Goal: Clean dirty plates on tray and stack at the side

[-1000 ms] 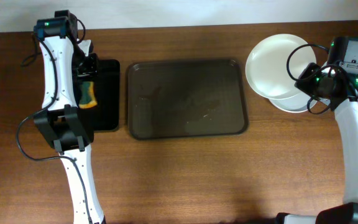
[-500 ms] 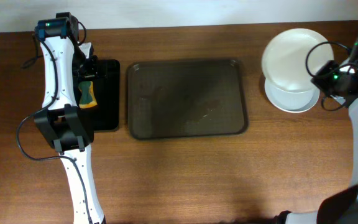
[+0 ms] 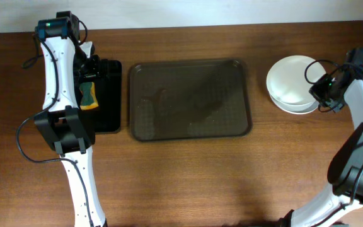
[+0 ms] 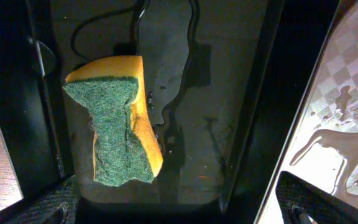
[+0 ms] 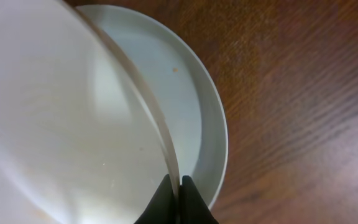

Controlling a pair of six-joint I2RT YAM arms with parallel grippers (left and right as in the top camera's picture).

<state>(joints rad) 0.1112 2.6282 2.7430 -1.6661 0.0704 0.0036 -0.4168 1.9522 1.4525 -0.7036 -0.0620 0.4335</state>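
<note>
Wood-grain surface (image 3: pixel 188 183) fills the near part of the overhead view, with only the two white arms rising from its front edge. Further in, the dark brown tray (image 3: pixel 190 101) lies in the middle with no plate on it. Its patterned floor shows only a wet sheen, which suggests the washing is nearly over and stacking is what remains.

Right of it and well apart, the plates (image 3: pixel 288 85) sit as a pile on the wood, the side spot the task asks for. The right end effector (image 5: pixel 178 199) reaches them from the outer side, its fingers pressed together on the rim of the upper plate (image 5: pixel 61 124). The wrist view shows why. This white plate is tilted, one edge lifted above the pale lower plate (image 5: pixel 201 118), so a pinch on the thin rim probably lets it be lowered to nest rather than dropped. A small orange speck shows on the lower plate. How many plates make up the pile I cannot tell.

Farther back on the left, the smaller black tray (image 3: pixel 110 94) holds the yellow-and-green sponge (image 4: pixel 120 124), lying flat in a film of water and touched by neither finger. The left end effector (image 4: pixel 179 211) hangs over it with its fingers spread wide, seemingly parked where the sponge is at hand should another smear need wiping. Beyond the far edge runs a pale strip (image 3: pixel 232 12).
</note>
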